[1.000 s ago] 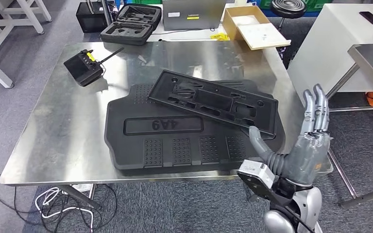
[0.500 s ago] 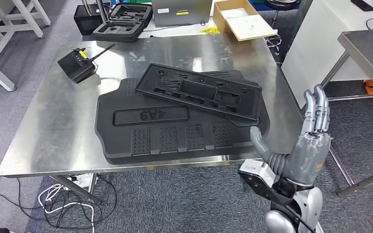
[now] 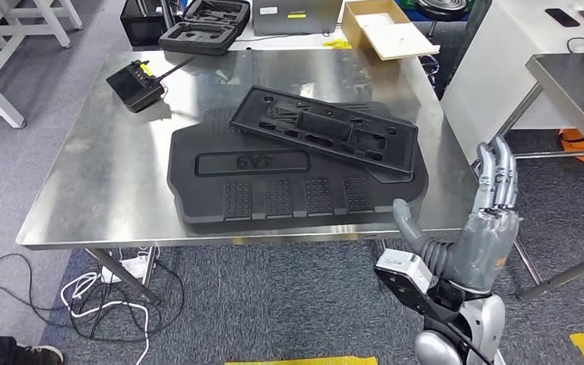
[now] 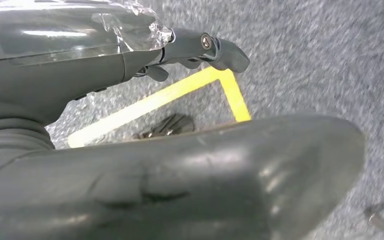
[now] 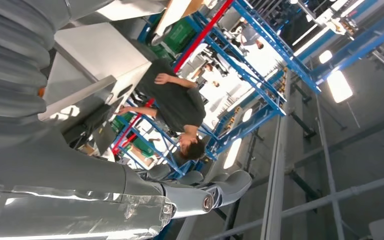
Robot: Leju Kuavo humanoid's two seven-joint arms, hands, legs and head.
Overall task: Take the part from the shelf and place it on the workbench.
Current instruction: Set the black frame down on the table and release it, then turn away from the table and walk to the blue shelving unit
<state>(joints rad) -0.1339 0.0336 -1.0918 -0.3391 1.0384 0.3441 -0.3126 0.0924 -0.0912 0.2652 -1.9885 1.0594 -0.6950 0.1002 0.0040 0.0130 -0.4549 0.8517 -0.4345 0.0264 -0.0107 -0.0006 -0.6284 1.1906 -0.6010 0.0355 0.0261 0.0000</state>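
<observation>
A large black moulded part (image 3: 274, 190) marked 4A9 lies flat on the steel workbench (image 3: 106, 167). A smaller black tray-shaped part (image 3: 327, 133) rests tilted across its far right side. My right hand (image 3: 487, 228) is raised off the bench's near right corner, with its fingers straight up, the thumb apart and nothing in it. In the right wrist view the right hand (image 5: 130, 190) is likewise empty. In the left wrist view my left hand (image 4: 130, 165) hangs over grey carpet and holds nothing.
A black handheld controller (image 3: 137, 82) lies at the bench's far left. Behind it stand a black foam case (image 3: 205, 26) and a cardboard box (image 3: 388, 26). A white cabinet (image 3: 502, 61) and another steel table (image 3: 578, 72) flank the right. Cables (image 3: 106, 296) trail under the bench. A person (image 5: 175, 100) stands by blue racks.
The whole picture has shifted: the camera has drawn back from the bench, so more carpet shows in front. Both parts lie as before. My right hand keeps its raised pose.
</observation>
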